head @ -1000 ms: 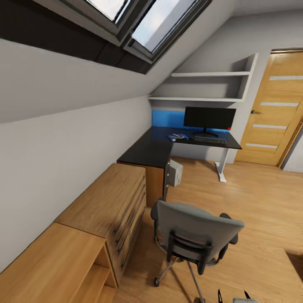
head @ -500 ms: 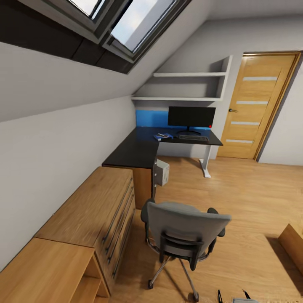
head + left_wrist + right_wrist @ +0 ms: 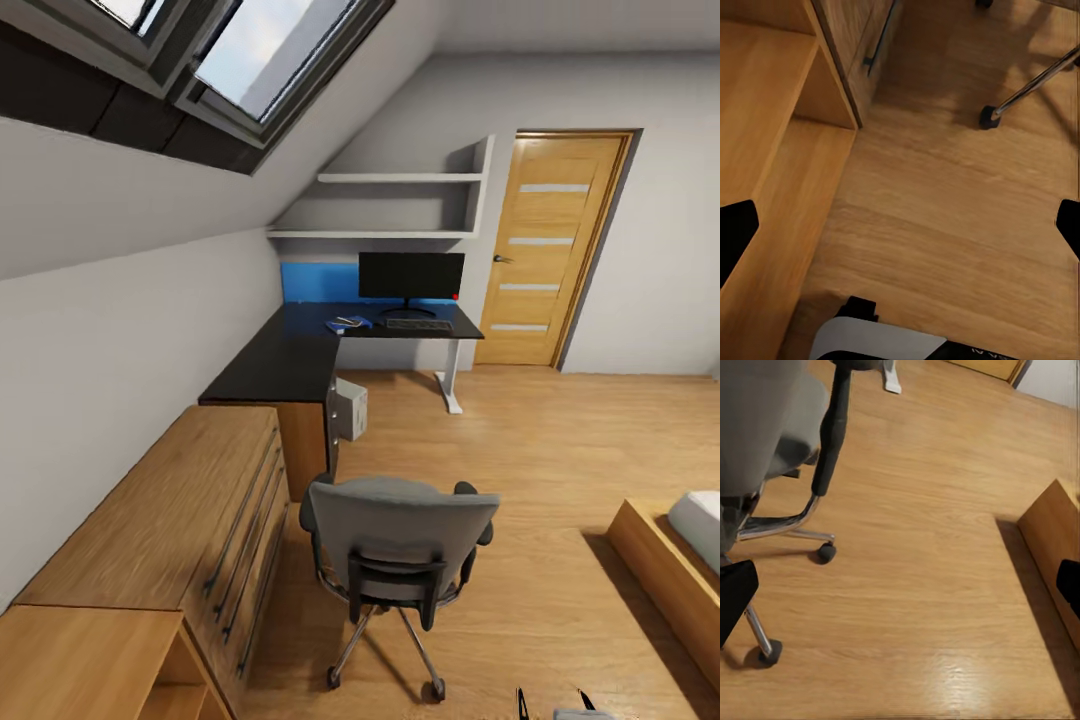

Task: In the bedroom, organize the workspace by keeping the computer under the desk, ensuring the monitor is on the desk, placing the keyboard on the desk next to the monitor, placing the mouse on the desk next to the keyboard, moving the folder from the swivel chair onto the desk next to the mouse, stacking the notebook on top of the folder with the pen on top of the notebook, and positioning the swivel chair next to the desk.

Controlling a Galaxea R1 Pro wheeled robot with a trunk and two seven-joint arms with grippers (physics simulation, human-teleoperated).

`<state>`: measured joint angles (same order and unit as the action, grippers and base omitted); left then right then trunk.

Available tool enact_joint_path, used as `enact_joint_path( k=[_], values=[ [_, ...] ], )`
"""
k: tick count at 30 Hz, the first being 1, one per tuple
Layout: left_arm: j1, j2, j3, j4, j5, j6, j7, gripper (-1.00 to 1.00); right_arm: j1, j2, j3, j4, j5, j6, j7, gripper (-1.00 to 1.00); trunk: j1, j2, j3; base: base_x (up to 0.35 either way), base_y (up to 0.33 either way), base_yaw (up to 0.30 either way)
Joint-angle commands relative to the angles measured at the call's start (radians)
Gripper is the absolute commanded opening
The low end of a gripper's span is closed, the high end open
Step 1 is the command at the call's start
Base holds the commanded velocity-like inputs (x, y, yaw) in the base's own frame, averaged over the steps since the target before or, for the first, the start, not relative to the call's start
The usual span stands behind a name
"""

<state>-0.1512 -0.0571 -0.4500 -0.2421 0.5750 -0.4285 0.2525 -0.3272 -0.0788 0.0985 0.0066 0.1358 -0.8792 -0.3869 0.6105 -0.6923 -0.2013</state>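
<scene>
The desk (image 3: pixel 290 360) stands in the far corner under the sloped ceiling. On it are the monitor (image 3: pixel 411 276), the keyboard (image 3: pixel 419 324) in front of it, and the blue folder (image 3: pixel 349 324) left of the keyboard. From here I cannot make out the mouse, notebook or pen. The grey computer (image 3: pixel 351 408) sits on the floor under the desk. The swivel chair (image 3: pixel 400 535) stands nearer, its back towards me and apart from the desk. My left gripper (image 3: pixel 900 229) hangs open over bare floor. My right gripper (image 3: pixel 900 585) is open beside the swivel chair (image 3: pixel 765 427).
A wooden chest of drawers (image 3: pixel 190 490) and light shelving (image 3: pixel 90 660) line the left wall. A bed frame (image 3: pixel 665 565) juts in at the right, with a closed door (image 3: pixel 545 250) beyond it. Wide wooden floor lies between the chair and the bed. A chair castor (image 3: pixel 988 116) is near the left gripper.
The whole picture has slid left, so the camera has turned right. The bed has come into view. Desk, chair and the things on the desk have not moved.
</scene>
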Motion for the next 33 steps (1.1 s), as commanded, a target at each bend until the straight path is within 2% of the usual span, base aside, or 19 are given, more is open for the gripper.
enact_joint_path(
  k=[1,14,19,27,33],
  values=[
    [-0.001,0.0,-0.009,0.0,0.003,-0.003,0.008,1.0,-0.001,0.0,0.007,0.001,0.005,0.0,-0.01,1.0,0.0,-0.001,-0.002,0.0,0.0,-0.267],
    [-0.001,-0.002,-0.013,-0.002,0.005,-0.003,0.01,1.0,-0.001,0.0,0.008,0.001,0.005,0.002,-0.01,1.0,0.0,-0.001,-0.002,0.0,0.0,-0.267],
    [-0.001,-0.002,-0.011,-0.008,0.007,-0.001,0.016,1.0,-0.001,0.001,0.01,0.001,0.006,0.003,-0.009,1.0,0.019,-0.036,-0.017,0.0,0.0,-0.188],
    [-0.001,0.0,-0.009,-0.026,0.008,0.0,0.02,1.0,-0.001,0.002,0.01,0.003,0.006,0.003,-0.009,1.0,0.05,-0.092,-0.042,0.0,0.0,-0.033],
    [-0.001,0.001,-0.009,-0.032,0.008,0.004,0.021,1.0,-0.001,0.017,0.006,0.014,0.002,0.021,-0.011,1.0,0.073,-0.134,-0.061,0.0,0.0,-0.001]
  ],
)
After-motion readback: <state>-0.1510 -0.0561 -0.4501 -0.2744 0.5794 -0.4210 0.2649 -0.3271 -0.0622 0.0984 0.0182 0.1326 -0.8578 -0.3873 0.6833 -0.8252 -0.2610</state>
